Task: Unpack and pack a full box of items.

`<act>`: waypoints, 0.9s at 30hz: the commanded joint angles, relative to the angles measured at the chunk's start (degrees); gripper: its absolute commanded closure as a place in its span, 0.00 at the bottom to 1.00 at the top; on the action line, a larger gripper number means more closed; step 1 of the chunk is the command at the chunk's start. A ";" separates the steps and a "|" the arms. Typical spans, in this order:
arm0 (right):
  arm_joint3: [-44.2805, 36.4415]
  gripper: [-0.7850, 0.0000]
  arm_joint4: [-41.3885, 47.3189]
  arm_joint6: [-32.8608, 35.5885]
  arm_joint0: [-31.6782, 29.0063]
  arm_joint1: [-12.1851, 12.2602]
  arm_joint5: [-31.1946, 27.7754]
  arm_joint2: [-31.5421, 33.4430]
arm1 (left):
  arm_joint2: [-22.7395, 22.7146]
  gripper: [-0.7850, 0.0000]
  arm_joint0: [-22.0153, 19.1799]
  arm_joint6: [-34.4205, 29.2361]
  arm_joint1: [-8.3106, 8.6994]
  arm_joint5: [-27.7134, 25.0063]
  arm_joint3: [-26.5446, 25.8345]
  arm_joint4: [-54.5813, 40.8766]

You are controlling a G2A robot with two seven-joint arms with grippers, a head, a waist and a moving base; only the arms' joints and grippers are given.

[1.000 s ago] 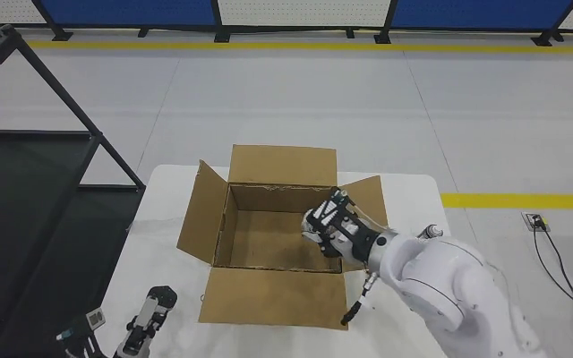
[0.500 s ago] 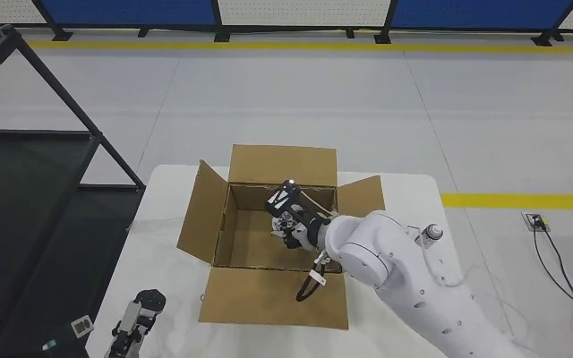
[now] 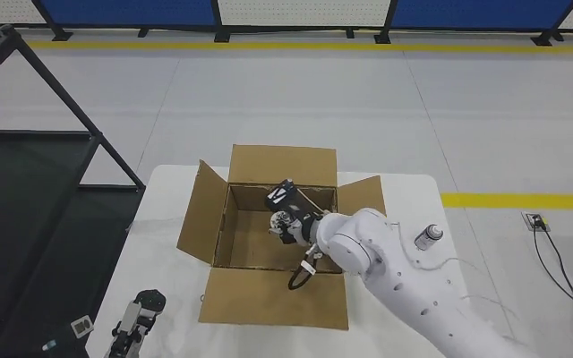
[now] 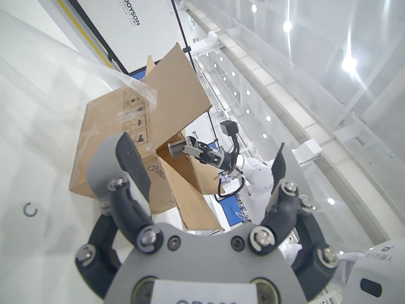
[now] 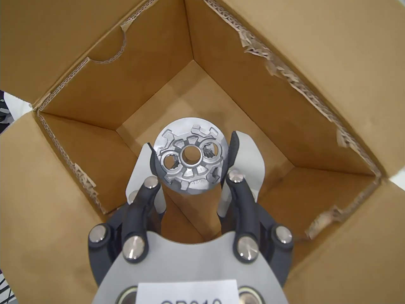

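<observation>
Metal disc [image 5: 190, 156] held over the open box [image 5: 269, 80].
It is gripped by the right pincer [image 5: 191, 142]; the left pincer [image 4: 201, 148] is seen released, apart from the box.

An open brown cardboard box [image 3: 282, 166] sat mid-way across the white worktop [image 3: 170, 268]. The right gripper [image 5: 193, 150] hung within its opening, jaws holding a round grey toothed metal disc [image 5: 190, 162] above the box floor. The left gripper [image 4: 202, 148] was at the worktop's near left corner. A small grey cylinder [image 3: 429, 236] stood right of the box.
</observation>
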 commanded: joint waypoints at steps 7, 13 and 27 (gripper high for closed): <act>21.63 1.00 5.35 -2.10 10.75 -8.87 -4.92 -11.26 | -1.14 0.00 0.55 1.84 -0.32 0.51 0.58 -1.08; 33.13 1.00 4.74 -4.29 14.04 -14.43 -4.07 -15.49 | -1.85 0.00 1.11 1.93 -0.53 0.09 0.76 -1.74; 49.26 0.85 5.72 -7.40 15.85 -21.95 -7.15 -17.10 | -2.23 0.00 1.22 1.42 -1.02 -0.17 0.14 -1.04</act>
